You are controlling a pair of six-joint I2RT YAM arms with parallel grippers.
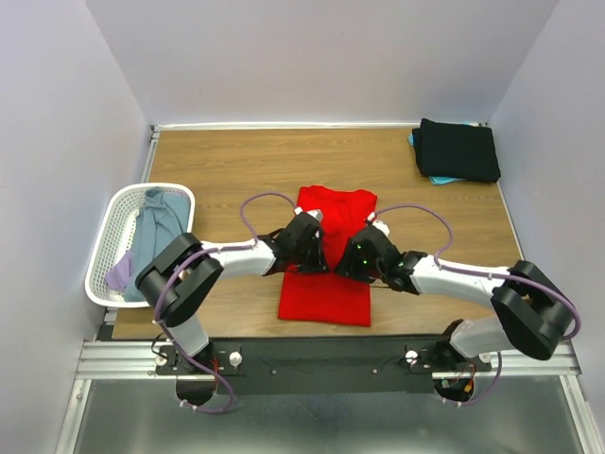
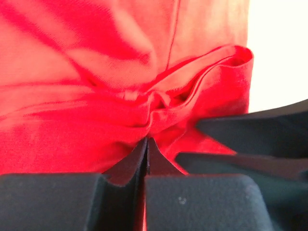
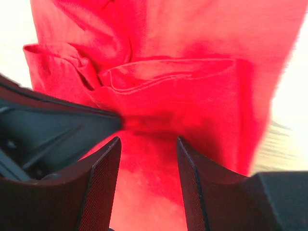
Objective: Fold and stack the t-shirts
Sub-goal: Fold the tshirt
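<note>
Two arms [image 1: 236, 257] over red t-shirt [image 1: 326, 298], black shirts [image 1: 458, 149] far-right, basket [image 1: 97, 265] left

Your shirt [image 1: 326, 288] lies in the middle of the table [image 1: 236, 161], toward its near edge. The left gripper [image 2: 147, 143] and the right gripper [image 3: 148, 140] are over the shirt's middle, side by side. The basket [image 1: 123, 194] stands at the table's left edge, with more shirts [image 1: 156, 232] in it. A stack [image 1: 458, 149] lies in the far right corner, well apart.
</note>
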